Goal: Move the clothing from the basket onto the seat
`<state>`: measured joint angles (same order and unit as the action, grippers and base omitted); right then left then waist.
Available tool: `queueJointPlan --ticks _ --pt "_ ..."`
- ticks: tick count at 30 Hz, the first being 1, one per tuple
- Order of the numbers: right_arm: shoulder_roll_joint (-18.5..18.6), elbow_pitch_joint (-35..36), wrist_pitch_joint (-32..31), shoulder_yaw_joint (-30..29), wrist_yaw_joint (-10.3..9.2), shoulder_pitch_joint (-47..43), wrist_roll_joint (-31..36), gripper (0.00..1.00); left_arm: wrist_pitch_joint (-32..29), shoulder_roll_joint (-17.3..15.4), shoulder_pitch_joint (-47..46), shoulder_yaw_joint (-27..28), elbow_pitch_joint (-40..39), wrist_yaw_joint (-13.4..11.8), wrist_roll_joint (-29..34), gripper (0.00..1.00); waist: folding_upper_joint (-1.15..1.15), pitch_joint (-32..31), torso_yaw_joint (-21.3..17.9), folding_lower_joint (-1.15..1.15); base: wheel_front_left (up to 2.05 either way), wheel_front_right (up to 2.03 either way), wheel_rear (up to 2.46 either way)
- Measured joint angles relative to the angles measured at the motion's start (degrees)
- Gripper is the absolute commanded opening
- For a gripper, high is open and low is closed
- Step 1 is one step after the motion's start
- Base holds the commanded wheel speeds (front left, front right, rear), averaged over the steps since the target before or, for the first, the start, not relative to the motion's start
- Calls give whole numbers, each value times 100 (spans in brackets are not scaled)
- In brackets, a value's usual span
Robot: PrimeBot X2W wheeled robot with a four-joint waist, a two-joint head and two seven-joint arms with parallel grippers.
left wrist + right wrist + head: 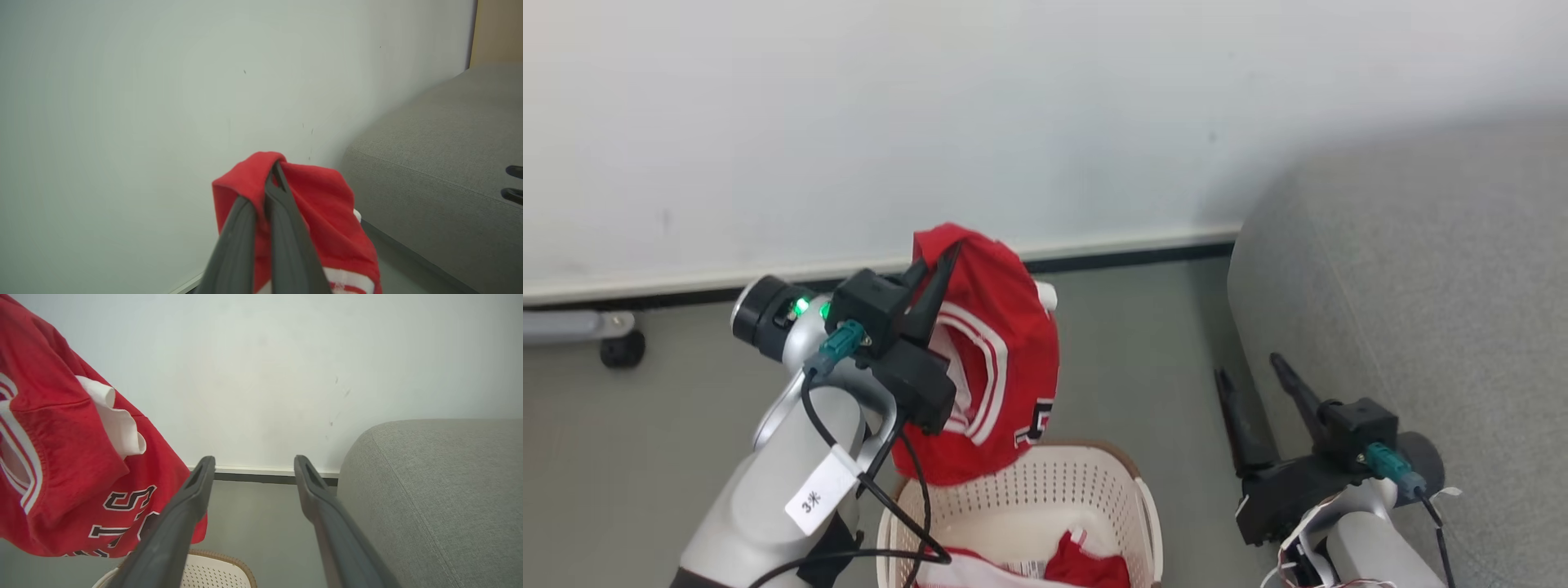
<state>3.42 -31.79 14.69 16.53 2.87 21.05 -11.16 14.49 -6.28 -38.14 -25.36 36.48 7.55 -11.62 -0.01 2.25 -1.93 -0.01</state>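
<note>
The left hand (941,257) is clamped shut on a fold of the red garment (1005,327), its two dark fingers pressed together with the cloth pinched near their tips. The garment hangs down from that pinch, above the basket (1045,482). It shows white striped trim around an opening, a white panel on its far side and dark outlined lettering near the lower edge. Its hem hangs at the basket's far rim; whether cloth and rim touch I cannot tell. In the left wrist view the left hand (274,171) has the red cloth (322,196) folded over its fingertips, with the pale wall (122,122) behind and the grey seat (441,163) off to the right.

More red and white clothing (1086,563) lies in the bottom of the basket, which stands on the grey floor (1135,343).

The right hand (1248,367) is open and empty, fingers spread, low between the basket and the seat (1421,286), just beside the seat's rounded side. In the right wrist view the right hand (254,459) points toward the foot of the wall. There the garment (61,457) hangs to the left of its fingers, the basket's brown rim (212,555) shows beside the left finger, and the seat (441,490) lies to the right. Bare floor separates the hanging garment from the seat
</note>
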Motion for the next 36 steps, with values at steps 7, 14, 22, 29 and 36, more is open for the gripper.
queueJointPlan --ticks 7,14,22,29,36 --pt "-7 -57 1 396 249 29 -2 100 -27 57 113 -126 -26 0 -164 0 0 -453 24 0 0 0 0" --pt "-14 -112 1 1373 377 294 -469 100 -129 133 120 -321 -196 0 -247 0 0 -792 57 0 0 0 0" --pt "-10 -510 0 1906 419 658 -815 100 -237 180 130 -533 -399 0 -304 0 1 -891 188 1 0 0 0" --pt "-4 -851 0 2142 421 873 -1078 100 -289 174 166 -622 -602 0 -346 0 1 -894 297 1 0 0 0" --pt "3 -946 0 3064 422 1230 -1468 100 -356 171 227 -719 -786 0 -409 0 1 -873 361 1 0 0 0"
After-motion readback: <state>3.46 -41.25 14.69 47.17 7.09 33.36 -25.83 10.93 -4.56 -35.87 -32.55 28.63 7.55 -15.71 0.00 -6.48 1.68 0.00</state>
